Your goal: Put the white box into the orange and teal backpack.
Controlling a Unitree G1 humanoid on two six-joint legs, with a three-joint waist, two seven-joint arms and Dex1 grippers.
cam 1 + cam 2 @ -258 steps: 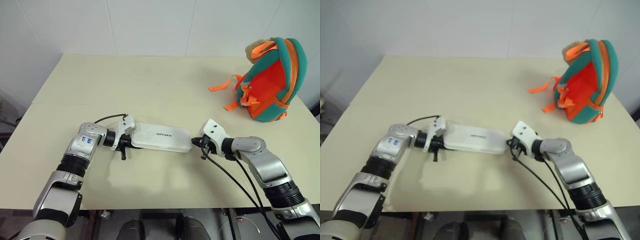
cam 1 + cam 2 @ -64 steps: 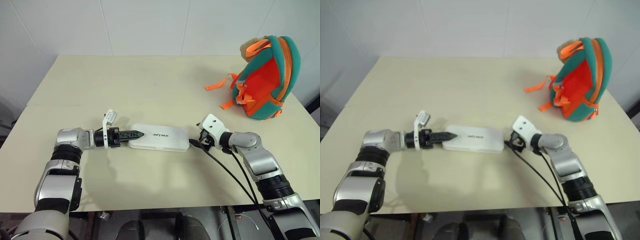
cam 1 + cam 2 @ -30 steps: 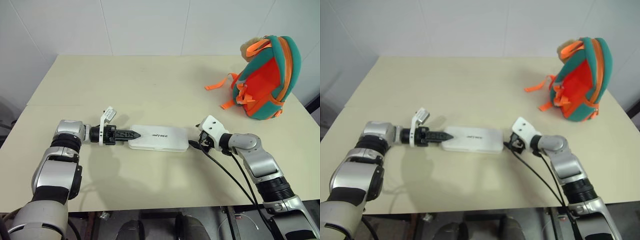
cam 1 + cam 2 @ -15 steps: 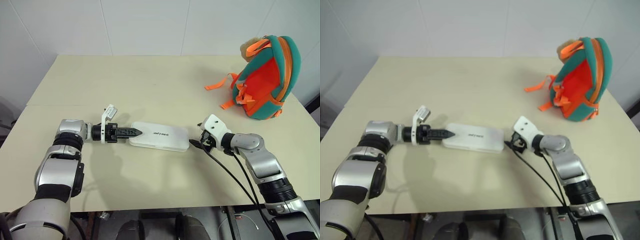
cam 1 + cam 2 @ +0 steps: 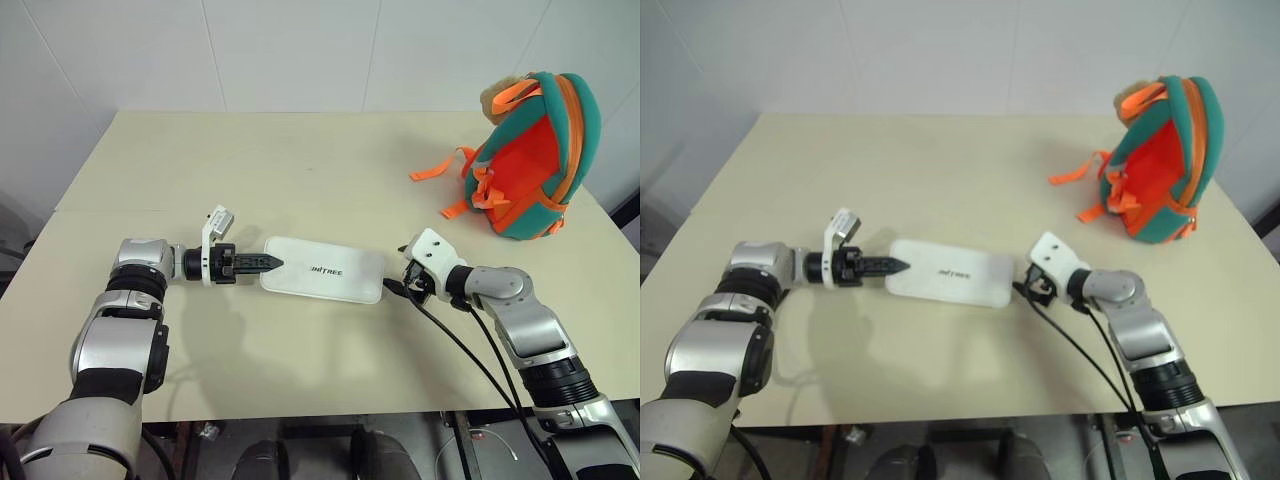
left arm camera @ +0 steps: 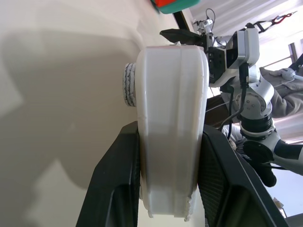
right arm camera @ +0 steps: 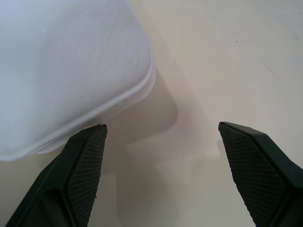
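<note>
The left gripper (image 5: 272, 264) clamps the white box's (image 5: 322, 270) nine o'clock end just above the table (image 5: 300, 170). The right gripper (image 5: 396, 290) stands wide at its three o'clock end. The orange and teal backpack (image 5: 535, 150) sits toward two o'clock.

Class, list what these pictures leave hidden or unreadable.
- Backpack opening: head views show no open zip.
- Plush toy: mostly hidden behind the backpack's top.
- Box lettering: too blurred to read in the right head view.
- Box's underside: hidden facing the table.
</note>
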